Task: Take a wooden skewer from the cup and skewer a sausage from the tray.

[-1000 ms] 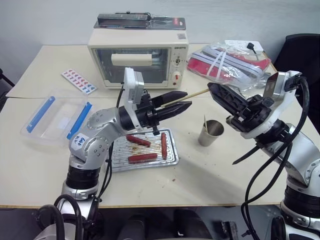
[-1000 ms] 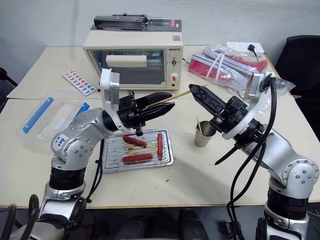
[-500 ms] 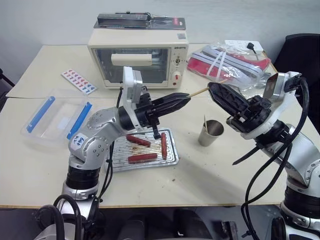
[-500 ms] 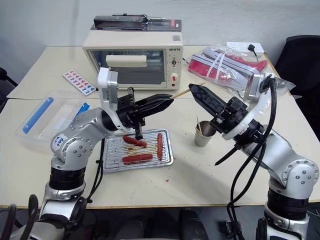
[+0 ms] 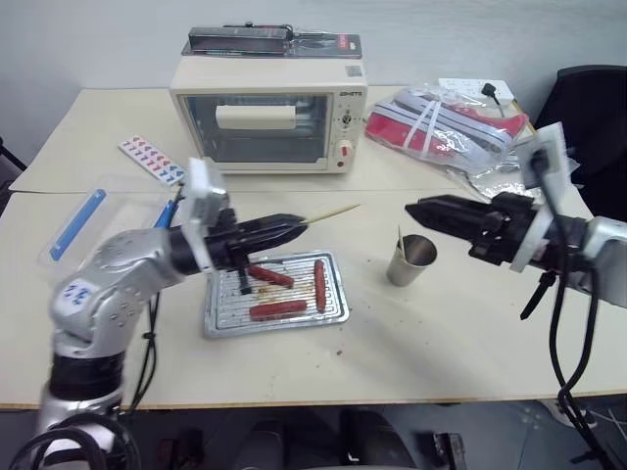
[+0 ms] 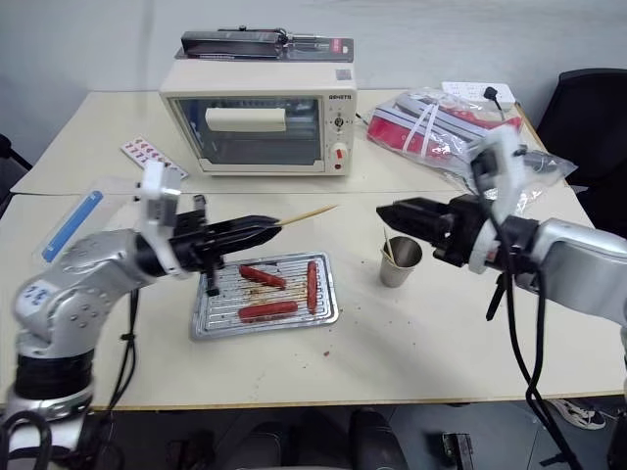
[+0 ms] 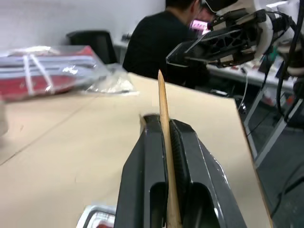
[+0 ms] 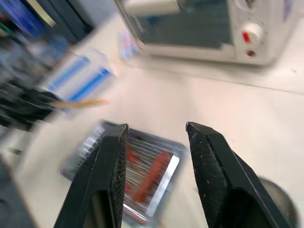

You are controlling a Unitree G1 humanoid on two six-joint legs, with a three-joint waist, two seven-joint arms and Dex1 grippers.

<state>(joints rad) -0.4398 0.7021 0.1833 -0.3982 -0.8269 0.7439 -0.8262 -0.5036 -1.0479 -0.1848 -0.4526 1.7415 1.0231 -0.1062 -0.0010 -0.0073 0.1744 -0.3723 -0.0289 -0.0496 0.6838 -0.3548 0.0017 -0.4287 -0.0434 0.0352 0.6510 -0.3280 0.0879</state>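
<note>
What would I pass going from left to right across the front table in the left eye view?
Clear plastic box with blue edges → left gripper shut on the wooden skewer → tray holding three sausages → cup → right gripper, fingers apart.

Red-brown sausages [image 5: 279, 310], silvery ridged tray [image 5: 338, 302], pale tan skewer [image 5: 331, 212], silvery cup [image 5: 411, 261].
</note>
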